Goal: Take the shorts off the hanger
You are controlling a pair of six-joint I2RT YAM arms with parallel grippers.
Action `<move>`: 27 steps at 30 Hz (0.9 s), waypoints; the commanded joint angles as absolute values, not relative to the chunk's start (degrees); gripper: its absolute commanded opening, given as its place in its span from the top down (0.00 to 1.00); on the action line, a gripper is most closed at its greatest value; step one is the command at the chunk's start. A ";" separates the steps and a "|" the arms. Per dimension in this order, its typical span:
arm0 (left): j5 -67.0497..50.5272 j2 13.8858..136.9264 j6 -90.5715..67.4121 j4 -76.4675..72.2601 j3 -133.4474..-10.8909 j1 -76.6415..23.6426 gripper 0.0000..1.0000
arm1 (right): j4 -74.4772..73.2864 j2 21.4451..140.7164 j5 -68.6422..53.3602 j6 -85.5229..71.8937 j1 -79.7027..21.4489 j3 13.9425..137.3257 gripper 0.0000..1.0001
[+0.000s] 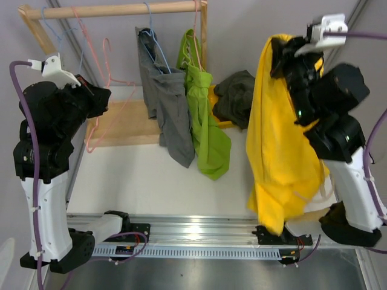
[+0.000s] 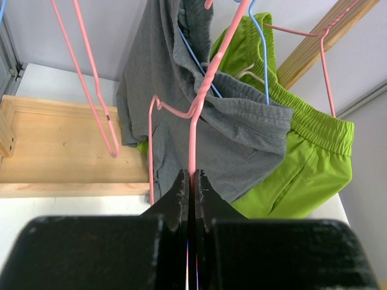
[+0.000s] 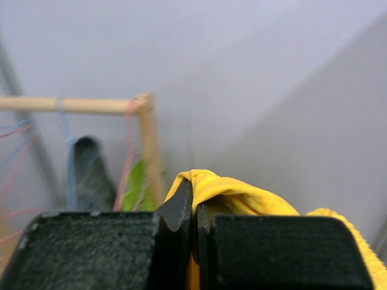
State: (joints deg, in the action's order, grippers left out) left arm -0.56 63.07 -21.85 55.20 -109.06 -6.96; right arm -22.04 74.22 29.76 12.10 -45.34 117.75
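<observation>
My left gripper [image 1: 104, 96] is shut on the wire of a bare pink hanger [image 1: 112, 112]; in the left wrist view the jaws [image 2: 193, 181] pinch that pink wire [image 2: 192, 130] in front of the mid grey shorts [image 2: 242, 133]. The grey shorts [image 1: 167, 106] hang on a blue hanger and the lime green shorts [image 1: 207, 124] hang beside them; the green pair also shows in the left wrist view [image 2: 311, 163]. My right gripper [image 1: 279, 51] is raised and shut on the yellow shorts [image 1: 278, 145], which dangle free. The yellow cloth [image 3: 242, 196] sits between its jaws [image 3: 195, 199]. Dark olive-grey shorts [image 1: 236, 96] lie crumpled on the rack's base. Navy shorts are out of view.
The wooden rack has a top rod [image 1: 121, 9] and a flat base [image 1: 130, 124] at the back. More bare pink and blue hangers [image 1: 60, 33] hang at the rod's left end. A metal rail [image 1: 193, 232] runs along the near table edge.
</observation>
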 commanded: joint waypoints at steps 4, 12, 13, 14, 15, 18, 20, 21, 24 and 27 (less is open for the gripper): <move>-1.40 64.07 -20.30 50.98 -108.81 -6.68 1.00 | -22.50 88.40 6.26 2.48 -18.84 133.04 1.00; 1.39 70.11 -18.55 47.47 -112.23 -6.68 1.00 | -13.28 104.58 -7.71 -10.10 -6.33 142.83 1.00; 1.84 71.35 -18.28 47.03 -113.02 -6.68 1.00 | -12.49 106.50 -8.69 -10.63 -6.33 141.52 1.00; 2.28 72.67 -18.19 45.11 -113.81 -6.68 1.00 | -10.22 107.31 -9.48 -11.33 -6.33 140.02 1.00; 2.98 73.99 -18.19 44.13 -116.08 -6.68 1.00 | -8.80 107.92 -10.36 -12.64 -6.33 138.18 1.00; 4.65 80.75 -18.37 42.36 -121.45 -6.59 1.00 | -6.07 111.35 -13.62 -14.58 -6.42 129.92 1.00; 5.36 86.64 -18.81 42.54 -128.57 -6.59 1.00 | -5.37 114.76 -16.25 -15.38 -6.42 123.62 1.00; 5.36 88.57 -19.07 42.63 -130.15 -6.59 1.00 | -4.93 115.48 -16.87 -15.55 -6.68 120.88 0.99; 5.54 94.12 -19.77 42.80 -137.27 -6.59 1.00 | 1.99 114.27 -17.14 -15.56 -7.73 106.16 0.26; 5.89 96.24 -20.04 41.31 -139.04 -6.59 1.00 | 8.07 110.67 -16.43 -16.87 -8.79 92.96 0.01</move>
